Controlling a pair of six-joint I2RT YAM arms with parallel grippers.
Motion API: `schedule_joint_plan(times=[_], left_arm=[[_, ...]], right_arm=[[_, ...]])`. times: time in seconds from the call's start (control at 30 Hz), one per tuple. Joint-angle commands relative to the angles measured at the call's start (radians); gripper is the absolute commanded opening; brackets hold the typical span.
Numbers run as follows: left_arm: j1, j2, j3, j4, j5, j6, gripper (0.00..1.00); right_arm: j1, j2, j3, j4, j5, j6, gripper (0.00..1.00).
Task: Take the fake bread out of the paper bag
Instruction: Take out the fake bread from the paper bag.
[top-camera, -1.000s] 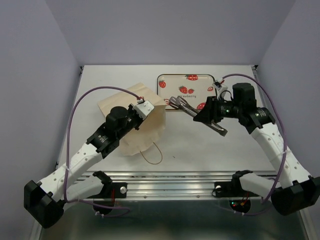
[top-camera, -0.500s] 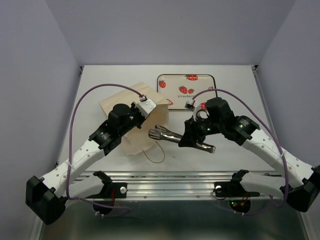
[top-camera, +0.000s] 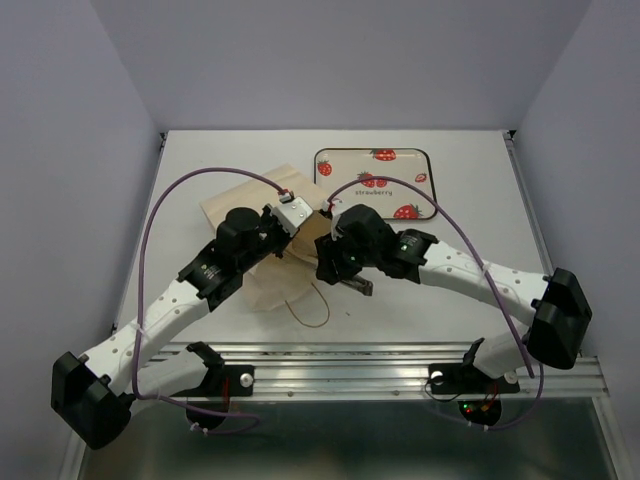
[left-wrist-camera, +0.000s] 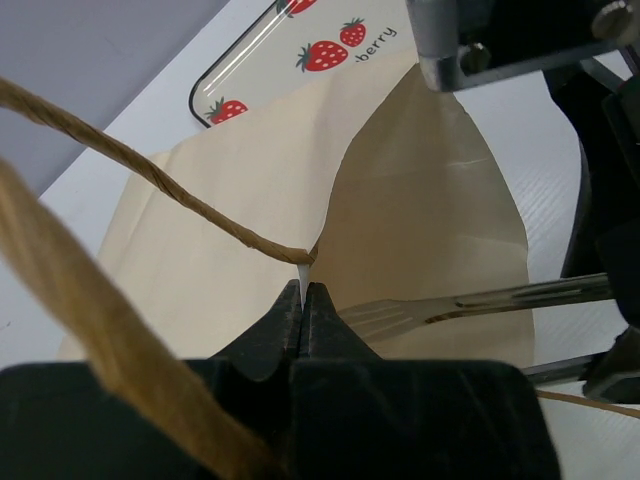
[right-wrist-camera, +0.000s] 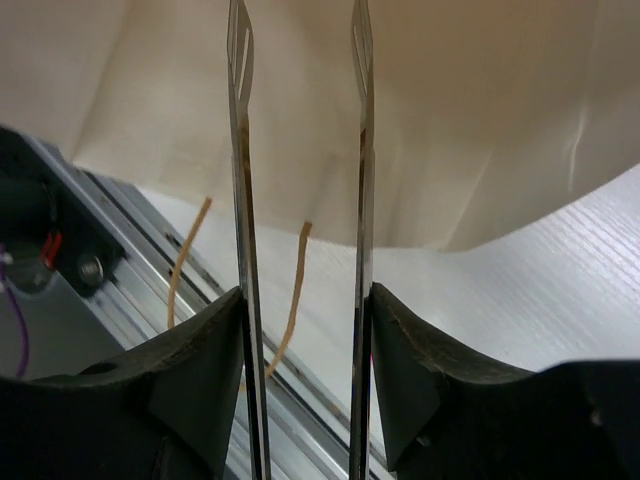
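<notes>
**Tongs at the mouth of the bag**

The paper bag (top-camera: 262, 287) lies on its side on the white tabletop (top-camera: 470, 240), left of centre, with its mouth turned toward the right gripper, away from the strawberry-patterned tray (top-camera: 372, 152) just behind it. The left gripper (left-wrist-camera: 303, 298) has its jaws pressed together on the upper edge of the bag's mouth and holds that edge lifted, so the opening gapes. One brown string handle (left-wrist-camera: 150, 176) runs from that pinched edge across the left wrist view; another loop (top-camera: 308, 310) lies on the tabletop near the front rail.

The right gripper (right-wrist-camera: 303, 300) is clamped on a pair of metal tongs (right-wrist-camera: 241, 150), one finger (right-wrist-camera: 195, 365) pressing each arm from the outside. The two arms of the tongs stand apart and parallel, their slotted tips pointing into the bag's opening, over the tan inner paper. From above, the right arm reaches across the middle of the tabletop, its gripper right at the bag's mouth.

The fake bread cannot be seen in any view.
</notes>
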Motion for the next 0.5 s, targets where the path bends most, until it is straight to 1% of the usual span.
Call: schedule_joint_plan(times=[0.0,0.03,0.07,0.13,0.17,0.37,0.47], left_arm=[[-0.011,-0.035,0.040,0.090,0.015,-0.029,0.00],[-0.011,-0.033,0.038,0.095,0.009,-0.032,0.00],[-0.011,-0.028,0.038,0.098,0.009,-0.040,0.00],[-0.011,-0.022,0.043,0.104,-0.005,-0.055,0.00],[-0.011,-0.013,0.052,0.102,-0.007,-0.075,0.00],[-0.017,0.028,0.078,0.105,-0.048,-0.140,0.00],[-0.019,0.054,0.092,0.104,-0.060,-0.163,0.00]], right_arm=[[0.011,0.000,0.006,0.217,0.146,0.164,0.55],[0.011,0.012,0.000,0.260,0.150,0.185,0.55],[0.011,0.017,-0.005,0.274,0.156,0.240,0.55],[0.011,0.028,-0.016,0.308,0.181,0.279,0.55],[0.011,0.040,-0.017,0.310,0.189,0.320,0.55],[0.011,0.083,-0.022,0.328,0.221,0.431,0.55],[0.011,0.103,-0.020,0.349,0.210,0.488,0.55]])
